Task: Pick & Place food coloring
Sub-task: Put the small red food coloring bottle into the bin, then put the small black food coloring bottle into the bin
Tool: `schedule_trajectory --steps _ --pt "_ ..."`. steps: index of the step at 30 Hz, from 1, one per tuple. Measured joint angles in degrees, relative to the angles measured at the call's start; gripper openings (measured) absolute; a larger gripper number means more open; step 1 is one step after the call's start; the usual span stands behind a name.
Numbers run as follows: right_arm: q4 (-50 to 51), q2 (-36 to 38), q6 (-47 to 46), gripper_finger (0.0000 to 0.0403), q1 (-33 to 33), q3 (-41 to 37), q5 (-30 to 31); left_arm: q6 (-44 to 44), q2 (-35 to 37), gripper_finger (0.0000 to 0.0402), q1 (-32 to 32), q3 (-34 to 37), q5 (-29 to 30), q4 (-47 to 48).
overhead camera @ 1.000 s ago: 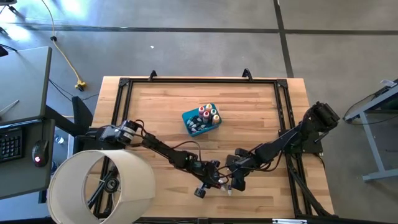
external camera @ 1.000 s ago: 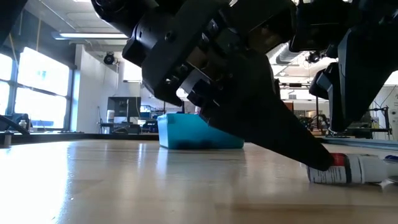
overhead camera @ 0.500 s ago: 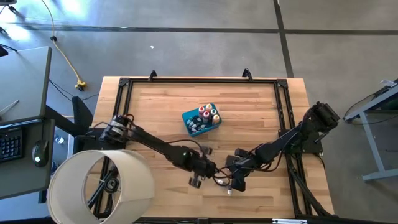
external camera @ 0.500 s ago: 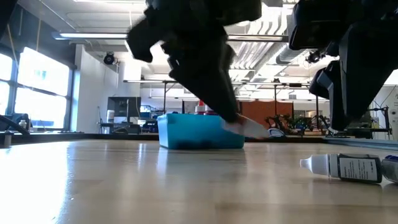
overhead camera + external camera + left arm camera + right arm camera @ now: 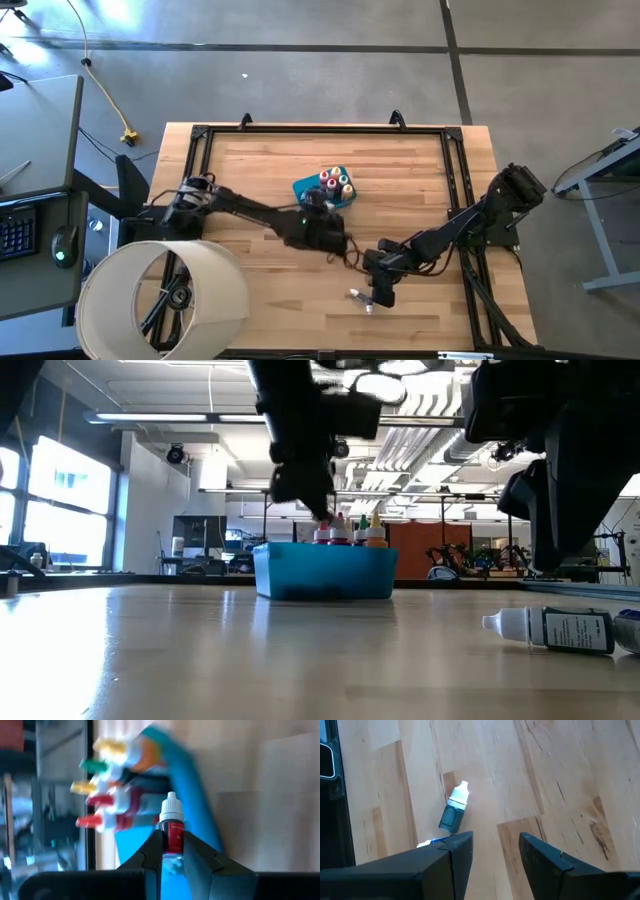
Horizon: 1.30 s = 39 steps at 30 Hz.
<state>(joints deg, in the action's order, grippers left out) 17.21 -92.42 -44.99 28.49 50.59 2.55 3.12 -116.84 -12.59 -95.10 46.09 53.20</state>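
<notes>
The blue tub (image 5: pixel 301 188) stands far of the table's middle, holding several upright food coloring bottles (image 5: pixel 335 183) with red, yellow, green and orange tops (image 5: pixel 107 795). My left gripper (image 5: pixel 318 204) hovers at the tub's near side, shut on a small red vial (image 5: pixel 173 830) with a white cap. Another small bottle (image 5: pixel 358 297), dark-bodied with a white cap (image 5: pixel 455 810), lies on its side near the table's near edge. My right gripper (image 5: pixel 378 292) hangs open right beside it (image 5: pixel 495 837), touching nothing. My left gripper pinches the red vial by its body (image 5: pixel 173 837), just behind the white cap, between the two fingertips (image 5: pixel 156 845). The vial lies along the fingers, its cap (image 5: pixel 171 806) pointing away from the wrist. It is lifted clear, above the tub's near wall (image 5: pixel 186 795).
A black metal frame (image 5: pixel 320 130) runs along the table's far, left and right edges. A big pale lampshade-like cylinder (image 5: pixel 160 300) overlaps the near left corner. Bare wood lies left of the tub and along the far side.
My left gripper took the red vial off the table beside the right gripper, lifted it clear and carried it up and toward the far edge, to the blue tub. The dark bottle stayed lying on the table.
</notes>
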Motion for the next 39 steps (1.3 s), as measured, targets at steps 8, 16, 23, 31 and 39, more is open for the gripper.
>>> schedule_trajectory --steps 8,16,23,31,39 --pt "-0.35 -0.04 0.02 0.0153 0.0 0.11 0.07 12.46 -0.18 0.005 7.62 1.22 -8.86 0.69" --pt "-0.41 -0.04 0.02 0.0153 0.0 0.11 0.08 16.55 -0.7 0.005 13.1 1.22 -22.06 0.52" --pt "-0.42 -0.04 0.04 0.0153 0.0 0.11 6.16 13.6 -0.7 0.0076 13.72 1.22 -24.55 0.73" --pt "-0.42 -0.04 0.04 0.0153 0.0 0.11 7.21 11.87 -0.7 0.0152 12.61 1.1 -26.48 1.99" --pt "-2.2 -0.59 0.17 0.0154 0.94 0.13 16.46 16.66 3.06 0.0158 7.75 -7.43 -22.69 16.91"
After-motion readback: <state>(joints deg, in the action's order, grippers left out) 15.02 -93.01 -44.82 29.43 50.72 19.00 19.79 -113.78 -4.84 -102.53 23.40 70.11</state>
